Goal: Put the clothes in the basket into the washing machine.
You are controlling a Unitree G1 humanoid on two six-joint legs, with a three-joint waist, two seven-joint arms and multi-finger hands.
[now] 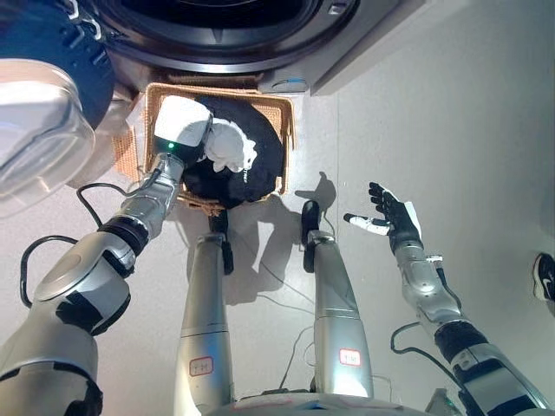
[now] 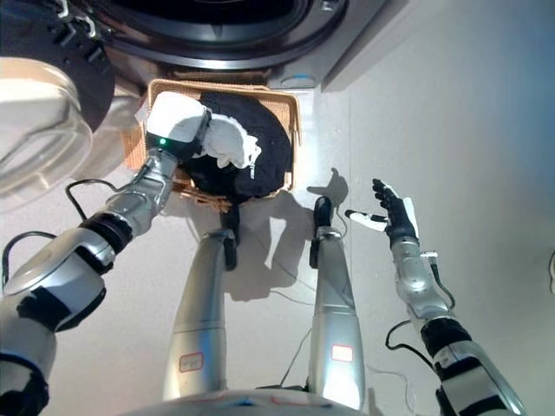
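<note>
A wicker basket (image 1: 287,130) stands on the floor just before the washing machine (image 1: 217,39), whose round drum opening shows at the top. Dark clothes (image 1: 264,160) fill the basket in a heap. My left hand (image 1: 231,147) reaches down into the basket, its fingers gripping a white cloth on top of the dark clothes. My right hand (image 1: 390,221) hangs over the bare floor to the right of the basket, well away from it, with its fingers spread and nothing in it.
The machine's round glass door (image 1: 39,130) stands swung open at the left, beside the basket. A person's dark shoe (image 1: 544,277) shows at the right edge. Pale floor (image 1: 451,113) stretches to the right of the machine.
</note>
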